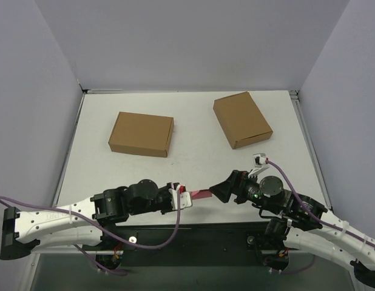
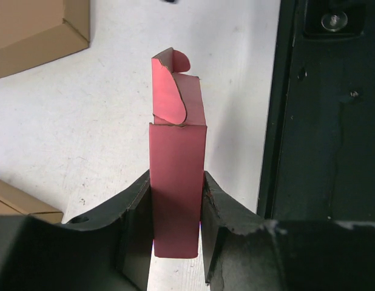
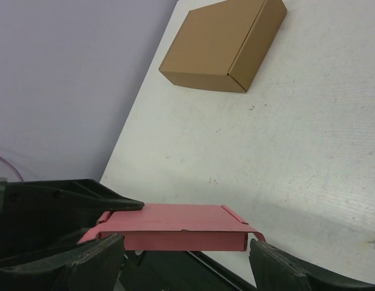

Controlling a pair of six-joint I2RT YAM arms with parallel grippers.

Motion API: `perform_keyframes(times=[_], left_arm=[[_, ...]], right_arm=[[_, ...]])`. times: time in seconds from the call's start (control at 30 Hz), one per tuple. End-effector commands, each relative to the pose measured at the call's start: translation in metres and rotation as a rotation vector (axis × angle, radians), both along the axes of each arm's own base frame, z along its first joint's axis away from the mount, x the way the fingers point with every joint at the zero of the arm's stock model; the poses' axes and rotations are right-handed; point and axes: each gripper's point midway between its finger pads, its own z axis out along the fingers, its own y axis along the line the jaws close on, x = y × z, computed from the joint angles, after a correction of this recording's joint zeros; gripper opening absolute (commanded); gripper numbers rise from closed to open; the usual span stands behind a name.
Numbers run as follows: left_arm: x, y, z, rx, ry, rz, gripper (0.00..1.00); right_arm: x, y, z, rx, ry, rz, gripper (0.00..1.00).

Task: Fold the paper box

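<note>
The paper box [image 1: 201, 194], where is it?
— Pink and folded into a slim, long carton, it hangs level over the near edge of the white table [image 1: 193, 163], between both arms.
— Who holds it?
— The left gripper [image 2: 176, 179] pinches one end. At the other end a rounded flap [image 2: 169, 91] is loose. The right gripper [image 3: 186, 244] is spread wide, with the carton in its gap. Farther back lie a brown box [image 1: 141, 133] and a second brown box [image 1: 242, 119].

Seemingly passable gap between left box [image 1: 141, 134], right box [image 1: 242, 119]
</note>
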Motion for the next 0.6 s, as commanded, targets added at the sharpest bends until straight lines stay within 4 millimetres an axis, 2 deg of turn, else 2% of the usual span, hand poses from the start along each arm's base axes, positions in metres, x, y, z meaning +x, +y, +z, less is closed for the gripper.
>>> perform_keyframes(times=[0.0, 0.17, 0.3, 0.33, 0.53, 0.57], left_arm=[[0.008, 0.0, 0.031, -0.183, 0.083, -0.008, 0.25], [0.011, -0.002, 0.044, -0.292, 0.249, -0.1, 0.24], [0.003, -0.008, 0.051, -0.336, 0.368, -0.195, 0.24], [0.002, -0.009, 0.051, -0.341, 0.38, -0.206, 0.24], [-0.003, -0.009, 0.053, -0.363, 0.432, -0.232, 0.23], [-0.002, -0.011, 0.058, -0.384, 0.419, -0.244, 0.23]], right_arm=[[0.006, -0.009, 0.01, -0.028, -0.086, -0.013, 0.85], [0.003, -0.017, 0.0, -0.079, -0.139, 0.014, 0.81], [0.001, -0.02, -0.007, -0.147, -0.143, 0.045, 0.75], [0.0, -0.025, -0.016, -0.192, -0.123, 0.039, 0.74], [0.004, -0.032, -0.028, -0.254, -0.108, 0.014, 0.7], [0.004, -0.031, -0.03, -0.257, -0.107, 0.016, 0.7]])
